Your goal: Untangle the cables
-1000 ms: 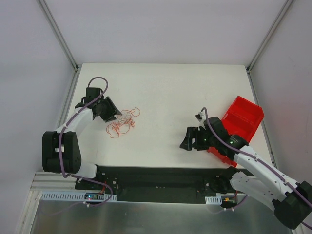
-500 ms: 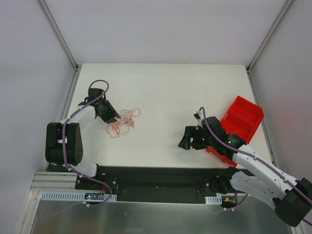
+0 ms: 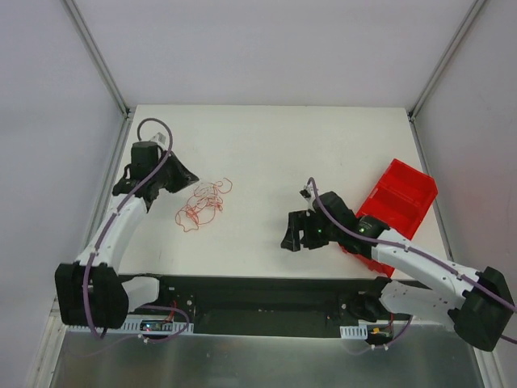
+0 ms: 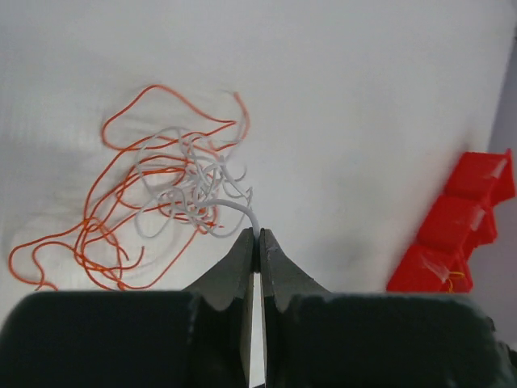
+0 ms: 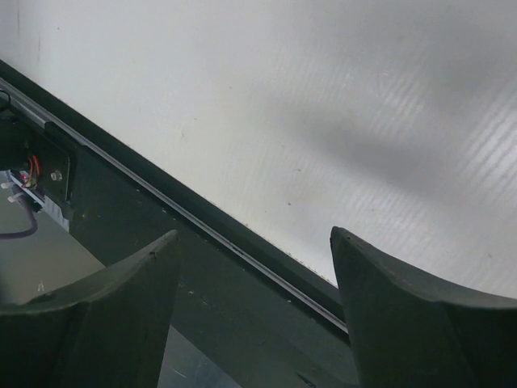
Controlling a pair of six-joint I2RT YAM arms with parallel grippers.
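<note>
Left gripper (image 4: pixel 257 239): clenched on the end of a white cable (image 4: pixel 230 207). Cables (image 3: pixel 202 204): orange-white tangle on table (image 3: pixel 275 145), just right of it. Right gripper (image 3: pixel 292 234): released, empty, near front edge. Red bin (image 3: pixel 401 198): far right.

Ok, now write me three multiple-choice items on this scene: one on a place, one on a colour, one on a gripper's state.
1. Where on the table does the red bin sit?
A. The far left corner. B. The right edge. C. The middle.
2. What colour is the cable that ends at the tips of the left gripper?
A. Blue. B. Red-orange. C. Whitish.
3. How is the right gripper?
A. Open and empty. B. Shut on a cable. C. Shut on the bin.

Key:
1 B: the top view shows it at the right edge.
2 C: the left wrist view shows a whitish strand pinched between shut fingers.
3 A: its wrist view shows fingers wide apart with nothing between them.
</note>
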